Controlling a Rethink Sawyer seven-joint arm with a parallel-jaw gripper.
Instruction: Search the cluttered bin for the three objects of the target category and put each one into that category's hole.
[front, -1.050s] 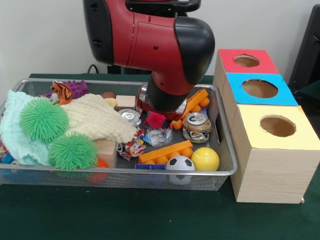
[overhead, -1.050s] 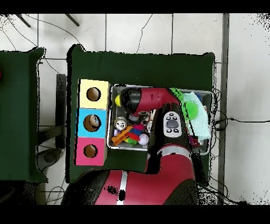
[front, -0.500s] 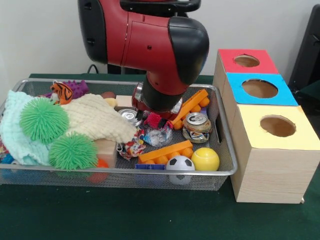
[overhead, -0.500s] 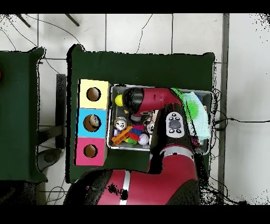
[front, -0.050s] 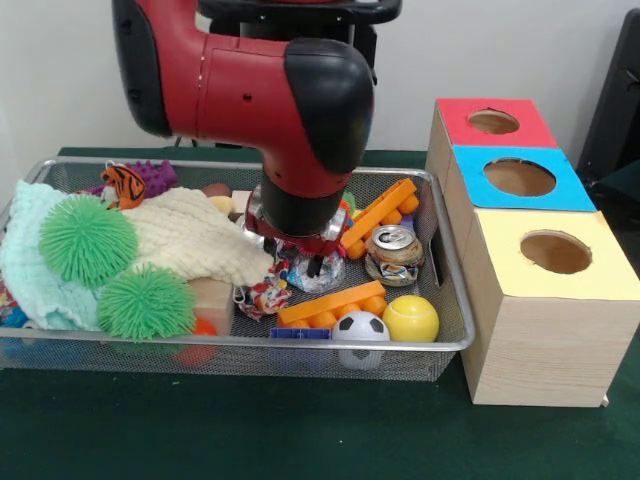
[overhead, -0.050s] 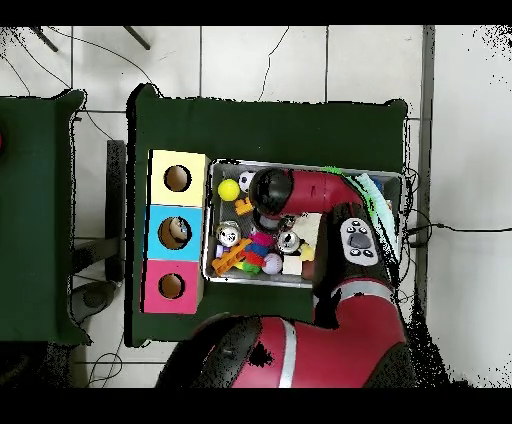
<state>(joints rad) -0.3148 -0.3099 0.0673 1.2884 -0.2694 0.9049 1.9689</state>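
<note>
1. the task's things first: i can't tell which category is the target. the likely candidates all sit in the wire mesh bin (front, -0.050s: 440, 300) - a crushed silver drink can (front, -0.050s: 392, 252), a yellow ball (front, -0.050s: 411, 318) and a small soccer ball (front, -0.050s: 360, 330).
2. what changed: over the last second the red and black arm slid sideways, away from the wooden box with three coloured holes (front, -0.050s: 556, 252), and dropped lower.
3. the gripper (front, -0.050s: 308, 262) now sits right on a shiny crinkled wrapper (front, -0.050s: 325, 275), just beside the cream knitted cloth (front, -0.050s: 195, 240).
4. claw state - open.
5. a second silver can that showed before is now hidden behind the arm.
6. my read: it's still searching or lining up a pick, and something is already in the blue hole.
</note>
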